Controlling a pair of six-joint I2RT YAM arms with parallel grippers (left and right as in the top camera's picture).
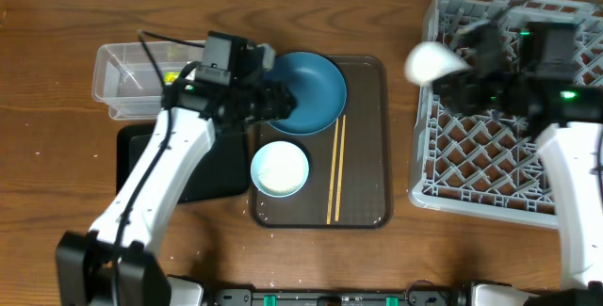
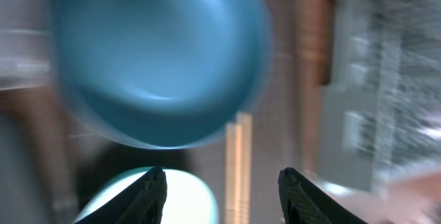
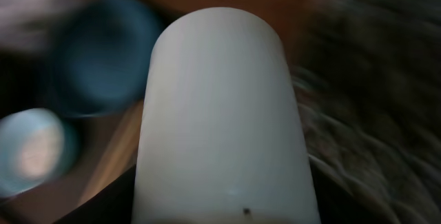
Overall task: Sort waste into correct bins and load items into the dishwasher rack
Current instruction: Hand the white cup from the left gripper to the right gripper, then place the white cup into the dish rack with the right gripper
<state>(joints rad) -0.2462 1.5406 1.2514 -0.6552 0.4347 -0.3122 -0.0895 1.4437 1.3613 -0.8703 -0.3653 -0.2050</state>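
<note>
**A:** Status of left gripper (image 2: 224,198)?

**B:** It was seen partly open in the left wrist view, with nothing held between the fingers (image 2: 153,195). It was positioned over the large brown rectangular serving tray (image 1: 382,155), by the left rim of the large round blue bowl (image 1: 316,89). It was not touching the bowl, though the view was blurred.

**A:** And right gripper (image 1: 454,69)?

**B:** It was closed on a small pale whitish cup (image 3: 220,114). The fingers themselves were hidden behind the cup in the right wrist view. From overhead, the cup was seen held at the far left edge of the large square grey plastic lattice rack (image 1: 490,169). Whether it was touching the rack could not be told.

**A:** What else was on the tray?

**B:** The smaller round white bowl (image 1: 280,169) was set on the tray, nearer the robot than the blue bowl. The pair of thin wooden chopsticks (image 1: 334,169) was laid side by side just right of the white bowl, lengthwise along the tray. The blue bowl was also seated on the tray, at its far end.

**A:** Bins?

**B:** The clear rectangular plastic tub (image 1: 118,71) was located far left on the table. The shallow black rectangular tray (image 1: 132,151) was placed just near-side of the tub and was partly covered by the left arm.
</note>
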